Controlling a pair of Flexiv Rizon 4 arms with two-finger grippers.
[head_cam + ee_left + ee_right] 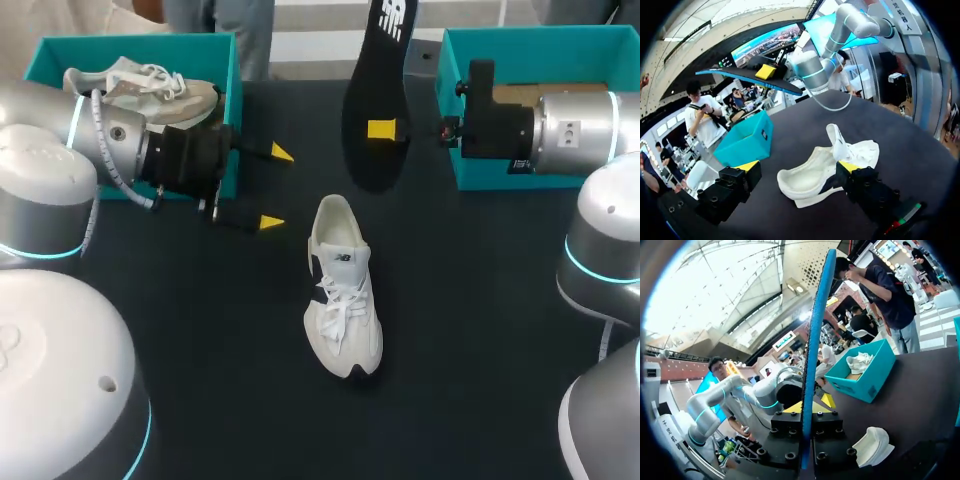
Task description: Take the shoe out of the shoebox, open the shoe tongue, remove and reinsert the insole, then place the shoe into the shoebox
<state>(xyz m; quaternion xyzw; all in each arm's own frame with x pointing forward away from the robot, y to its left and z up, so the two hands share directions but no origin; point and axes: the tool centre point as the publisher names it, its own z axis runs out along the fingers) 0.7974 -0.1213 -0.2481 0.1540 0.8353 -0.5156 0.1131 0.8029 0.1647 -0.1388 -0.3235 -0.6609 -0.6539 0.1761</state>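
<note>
A white shoe (343, 305) lies on the dark table, toe toward the front, its tongue pulled up. The same shoe (825, 165) shows just ahead of my left gripper (799, 166), which stands open without touching it. In the head view my left gripper (276, 188) is left of the shoe's heel. My right gripper (385, 130) is shut on a black insole (375, 100), held in the air beyond the shoe. The insole (815, 350) stands edge-on between the right gripper's (807, 410) fingers, with the shoe (872, 445) low beside them.
A teal shoebox (130, 42) at the back left holds a second pale shoe (140, 90). Another teal shoebox (540, 35) stands at the back right, partly behind my right arm. Bare dark tabletop surrounds the white shoe.
</note>
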